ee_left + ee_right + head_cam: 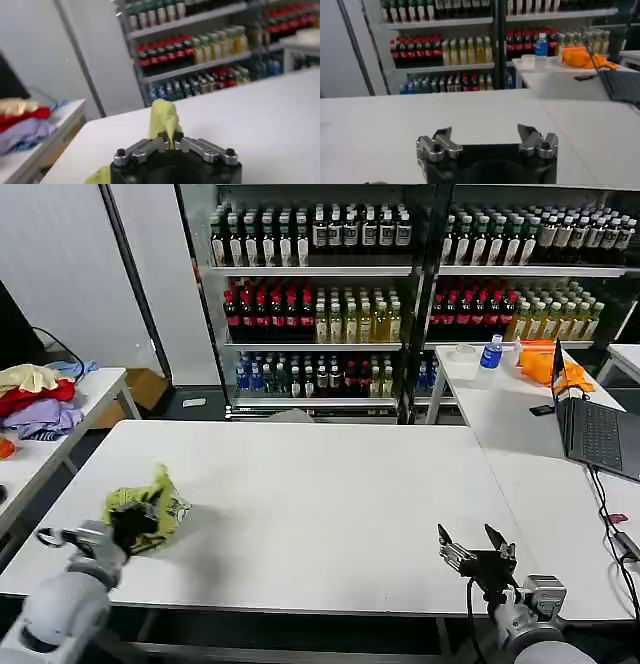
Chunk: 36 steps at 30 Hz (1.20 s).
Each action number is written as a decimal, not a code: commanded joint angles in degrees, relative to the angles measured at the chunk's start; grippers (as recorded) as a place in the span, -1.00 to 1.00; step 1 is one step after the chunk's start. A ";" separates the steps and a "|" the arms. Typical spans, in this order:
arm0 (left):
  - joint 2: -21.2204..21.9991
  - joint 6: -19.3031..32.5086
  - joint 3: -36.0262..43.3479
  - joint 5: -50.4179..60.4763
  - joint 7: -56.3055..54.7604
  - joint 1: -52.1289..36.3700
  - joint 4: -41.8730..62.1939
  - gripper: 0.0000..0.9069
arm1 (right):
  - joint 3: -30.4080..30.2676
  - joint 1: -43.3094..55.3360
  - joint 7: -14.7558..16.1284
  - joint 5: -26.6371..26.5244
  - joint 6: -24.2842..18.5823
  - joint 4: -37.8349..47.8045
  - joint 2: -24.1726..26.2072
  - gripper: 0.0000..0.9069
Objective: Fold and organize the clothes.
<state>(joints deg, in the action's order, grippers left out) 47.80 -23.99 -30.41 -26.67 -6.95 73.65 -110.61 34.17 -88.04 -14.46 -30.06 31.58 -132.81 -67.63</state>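
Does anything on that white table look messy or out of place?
Yes: the lime T-shirt is bunched in a crumpled wad near the table's left edge, pinched by the left gripper. The right gripper hangs open, empty.

My left arm ends in a rounded light-grey shell, then a silver metal wrist block. My left hand (133,527) is black, with silver finger links (141,148) and black screws at the pivots. A thin black cable loops off that wrist. My right arm is the same build: grey rounded shell, silver block with a round fitting, black cable running down from it. My right hand (477,546) has a black body, silver links with black screws, and dark pointed fingertips (443,133).
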 commanded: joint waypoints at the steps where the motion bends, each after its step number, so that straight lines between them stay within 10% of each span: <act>1: 5.22 2.15 14.27 22.47 -1.34 -1.80 -5.79 -0.96 | 0.36 -0.99 0.16 1.52 -0.17 0.39 -0.58 1.00; 34: 32.18 -3.81 42.75 2.17 -10.25 -28.59 18.85 -0.91 | 1.88 -0.04 0.59 2.20 -0.17 0.96 -0.36 1.00; 36: 33.97 -2.58 43.11 2.48 -10.24 -29.55 20.52 0.33 | 1.94 0.27 0.67 2.37 -0.28 1.04 -0.28 1.00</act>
<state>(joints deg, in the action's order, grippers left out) 73.66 -27.98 6.35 -21.27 -15.95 50.81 -97.36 35.43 -88.22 -13.89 -27.84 31.48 -131.82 -68.04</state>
